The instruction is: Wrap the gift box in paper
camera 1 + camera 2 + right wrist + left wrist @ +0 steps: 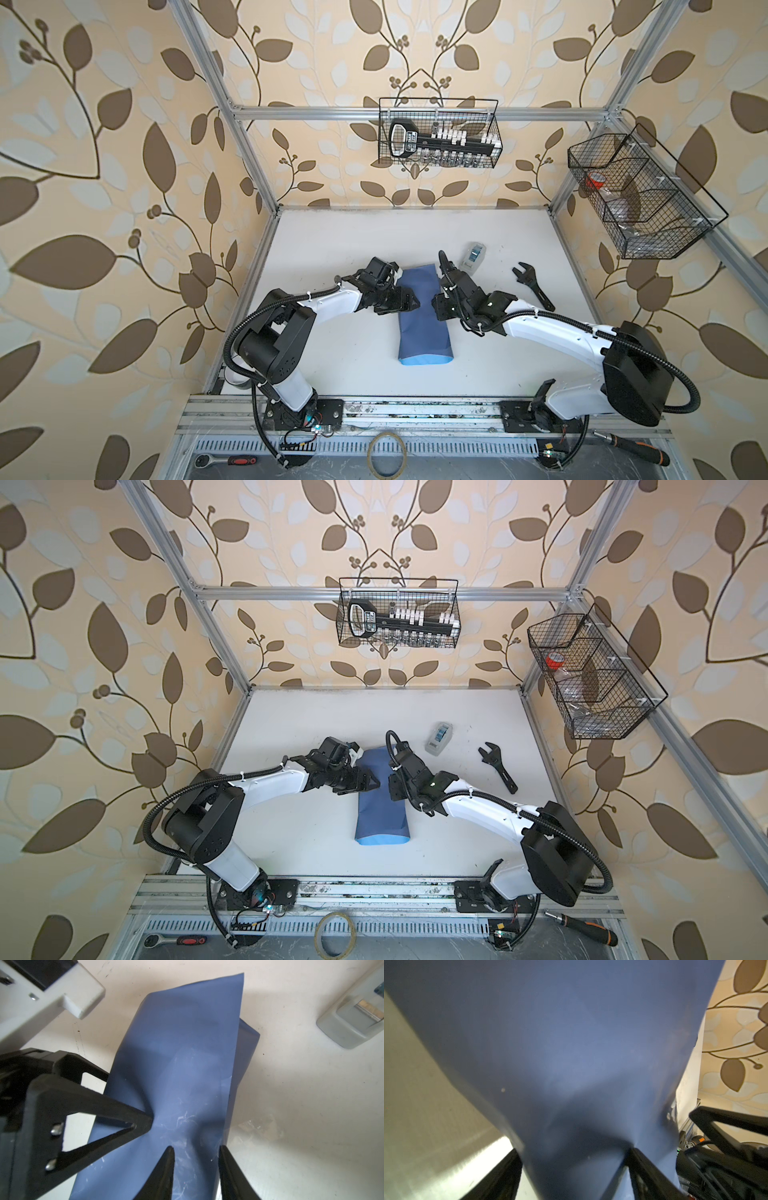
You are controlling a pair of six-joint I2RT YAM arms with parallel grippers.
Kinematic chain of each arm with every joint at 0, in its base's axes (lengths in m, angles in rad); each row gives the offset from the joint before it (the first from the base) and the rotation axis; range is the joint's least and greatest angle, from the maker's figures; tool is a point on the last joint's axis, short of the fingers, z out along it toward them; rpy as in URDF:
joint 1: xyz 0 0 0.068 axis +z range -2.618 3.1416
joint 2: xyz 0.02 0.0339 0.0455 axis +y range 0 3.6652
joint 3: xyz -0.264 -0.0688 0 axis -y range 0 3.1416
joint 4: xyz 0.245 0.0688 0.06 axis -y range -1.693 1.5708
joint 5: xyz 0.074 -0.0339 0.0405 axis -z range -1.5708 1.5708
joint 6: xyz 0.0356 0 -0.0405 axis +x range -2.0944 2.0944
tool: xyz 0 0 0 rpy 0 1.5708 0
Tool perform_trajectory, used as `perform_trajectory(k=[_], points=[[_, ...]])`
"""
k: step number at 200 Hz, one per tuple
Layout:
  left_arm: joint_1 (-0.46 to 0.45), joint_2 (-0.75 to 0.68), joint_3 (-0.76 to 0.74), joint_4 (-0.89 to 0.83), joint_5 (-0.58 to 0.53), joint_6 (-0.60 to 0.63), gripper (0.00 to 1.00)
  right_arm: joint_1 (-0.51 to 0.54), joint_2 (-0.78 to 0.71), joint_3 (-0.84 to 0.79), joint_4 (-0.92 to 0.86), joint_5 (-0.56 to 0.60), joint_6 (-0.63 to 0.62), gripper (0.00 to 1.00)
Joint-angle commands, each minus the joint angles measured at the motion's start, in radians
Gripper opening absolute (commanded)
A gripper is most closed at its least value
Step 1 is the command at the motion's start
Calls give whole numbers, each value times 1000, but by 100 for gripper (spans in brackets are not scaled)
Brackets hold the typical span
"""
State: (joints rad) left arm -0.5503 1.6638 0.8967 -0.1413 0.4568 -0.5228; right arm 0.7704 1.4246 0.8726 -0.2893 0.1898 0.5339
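The paper [422, 332] [382, 812] lies mid-table folded into a long slate-blue bundle, its light-blue face showing at the near end. The gift box is hidden, presumably inside. My left gripper [412, 301] [574, 1153] reaches in from the left, rolled on its side with jaws wide apart. One fingertip [145, 1121] dents the paper's top and the other sits at its left edge. My right gripper [437, 308] [195, 1148] comes from the right. It is partly open, with the paper's [182, 1053] scuffed right edge between its fingers.
A grey tape dispenser [473, 257] [353, 1020] and a black adjustable wrench [534, 286] lie on the table right of the paper. Two wire baskets [440, 133] [640, 195] hang on the walls. A tape ring [386, 455], ratchet [226, 460] and screwdriver [636, 451] lie by the front rail.
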Motion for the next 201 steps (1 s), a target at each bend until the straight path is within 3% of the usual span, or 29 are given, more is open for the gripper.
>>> perform_trajectory(k=[1,100,201], points=[[-11,118,-59,-146,-247,32,80,6,20,27,-14,-1,-13,37],[-11,121,-61,-145,-247,32,80,-1,45,-1,19,-23,6,37],[-11,125,-59,-141,-246,34,80,-47,54,-34,75,-99,32,44]])
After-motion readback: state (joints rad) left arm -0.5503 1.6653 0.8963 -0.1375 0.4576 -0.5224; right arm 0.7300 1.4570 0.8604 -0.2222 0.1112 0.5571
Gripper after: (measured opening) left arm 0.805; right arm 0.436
